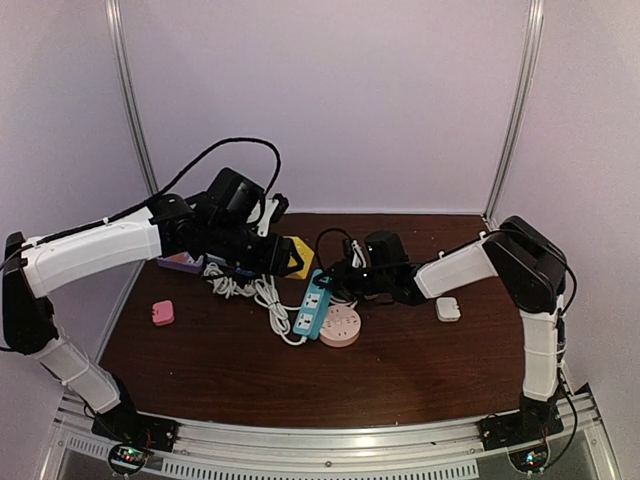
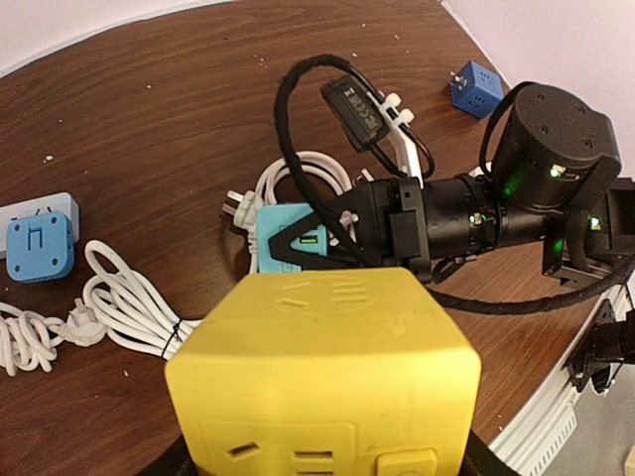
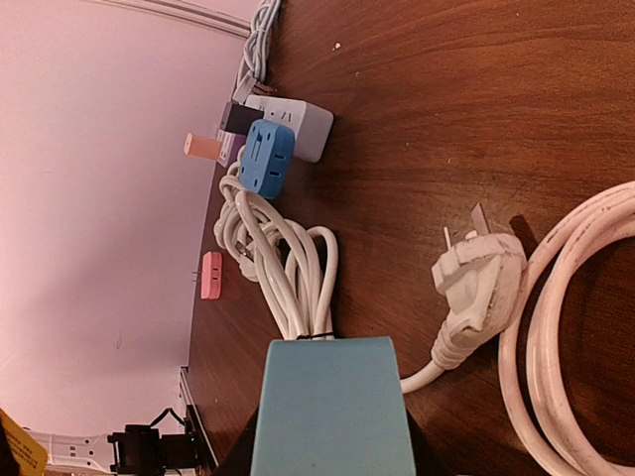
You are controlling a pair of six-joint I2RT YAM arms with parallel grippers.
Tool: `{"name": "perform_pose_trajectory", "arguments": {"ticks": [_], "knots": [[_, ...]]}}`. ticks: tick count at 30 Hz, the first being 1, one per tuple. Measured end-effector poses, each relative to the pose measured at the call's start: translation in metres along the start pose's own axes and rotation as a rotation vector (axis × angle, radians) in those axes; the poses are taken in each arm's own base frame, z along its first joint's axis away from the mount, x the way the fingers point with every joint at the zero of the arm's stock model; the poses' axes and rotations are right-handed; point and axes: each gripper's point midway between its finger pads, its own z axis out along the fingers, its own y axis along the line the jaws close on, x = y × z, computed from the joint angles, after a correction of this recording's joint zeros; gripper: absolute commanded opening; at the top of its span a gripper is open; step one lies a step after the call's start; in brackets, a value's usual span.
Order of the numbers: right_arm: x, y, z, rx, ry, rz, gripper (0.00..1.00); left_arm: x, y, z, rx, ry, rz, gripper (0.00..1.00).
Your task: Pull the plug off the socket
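My left gripper (image 1: pixel 285 255) is shut on a yellow cube socket (image 1: pixel 298 254), held above the table. It fills the left wrist view (image 2: pixel 322 367), and the faces that show have empty slots. My right gripper (image 1: pixel 338 280) is shut on the far end of a teal power strip (image 1: pixel 314 304) tilted up off the table. The strip also shows in the right wrist view (image 3: pixel 332 407) and the left wrist view (image 2: pixel 288 233). A white plug (image 3: pixel 478 283) on a white cable lies loose on the table beside the strip, prongs bare.
A bundled white cable (image 1: pixel 262 295) lies left of the strip. A round pink socket (image 1: pixel 340 327) touches its near end. A pink adapter (image 1: pixel 162 313) lies at the left and a white adapter (image 1: pixel 448 309) at the right. A blue adapter (image 3: pixel 266 157) leans on a white socket block (image 3: pixel 298 124).
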Motion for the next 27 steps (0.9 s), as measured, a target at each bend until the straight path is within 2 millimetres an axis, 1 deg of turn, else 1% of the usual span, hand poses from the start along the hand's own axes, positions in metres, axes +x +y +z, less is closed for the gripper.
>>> {"name": "perform_pose_trajectory", "arguments": {"ticks": [3, 7, 11, 13, 14, 16, 19, 21, 24, 27], "knots": [[0.002, -0.001, -0.001, -0.008, -0.002, 0.008, 0.00, 0.001, 0.006, 0.000, -0.008, 0.000, -0.007, 0.20], [0.010, -0.003, 0.000, -0.003, 0.010, 0.010, 0.00, 0.018, 0.023, 0.004, -0.040, 0.032, -0.038, 0.20], [0.021, 0.001, 0.001, 0.001, 0.034, 0.007, 0.00, 0.044, 0.054, 0.007, -0.097, 0.084, -0.096, 0.21], [0.030, 0.002, -0.001, 0.006, 0.049, 0.006, 0.00, 0.048, 0.067, 0.007, -0.121, 0.096, -0.123, 0.22], [0.035, 0.003, -0.003, 0.011, 0.056, 0.008, 0.02, 0.048, 0.072, 0.007, -0.133, 0.098, -0.135, 0.22], [0.045, 0.003, -0.008, 0.025, 0.069, 0.015, 0.06, 0.043, 0.081, 0.008, -0.149, 0.092, -0.151, 0.22], [0.055, 0.003, -0.016, 0.058, 0.075, 0.016, 0.10, 0.026, 0.084, 0.016, -0.154, 0.077, -0.165, 0.22], [0.063, 0.005, -0.018, 0.068, 0.081, 0.009, 0.14, 0.011, 0.084, 0.029, -0.134, 0.057, -0.174, 0.22], [0.072, 0.006, -0.023, 0.079, 0.085, 0.008, 0.22, -0.002, 0.086, 0.051, -0.096, 0.055, -0.189, 0.22], [0.080, 0.008, -0.025, 0.083, 0.092, 0.009, 0.26, -0.014, 0.096, 0.074, -0.074, 0.067, -0.206, 0.22]]}}
